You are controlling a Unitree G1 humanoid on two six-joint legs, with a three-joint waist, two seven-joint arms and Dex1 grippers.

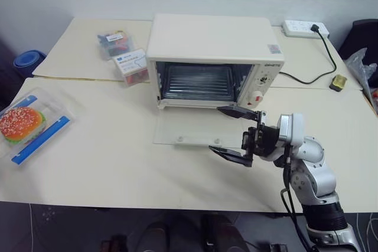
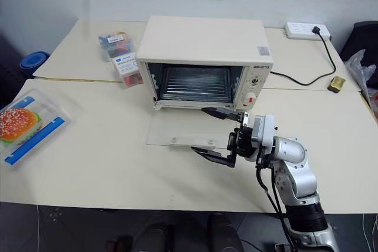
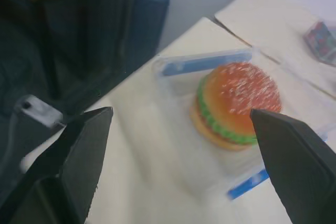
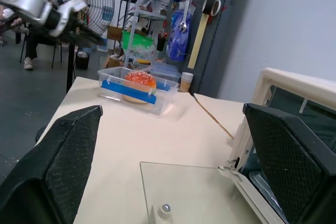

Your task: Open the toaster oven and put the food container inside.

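Cream-white oven (image 1: 212, 57) at upper centre of the head views, door (image 1: 189, 131) dropped flat on the table (image 1: 106, 163), glass panel reaching toward the near edge, rack inside bare. Wide bare tabletop between door and container (image 1: 29, 125), which sits at far left, close to the table's left edge, burger and lettuce inside, blue strips along its sides. Two small clear boxes (image 1: 124, 54) just left of the oven, white labels on top, print too small to read. Dark brand lettering at the oven's upper right front, unreadable; small sticker on its top right corner. Power strip (image 1: 304, 28) at upper right, black cable running down behind the oven. Right gripper (image 1: 233, 134) spread wide just beyond the door's right end, pinching nothing, upper finger near the oven's lower right corner. Left gripper (image 3: 178, 150) in its wrist view spread wide above the container, empty, touching nothing.
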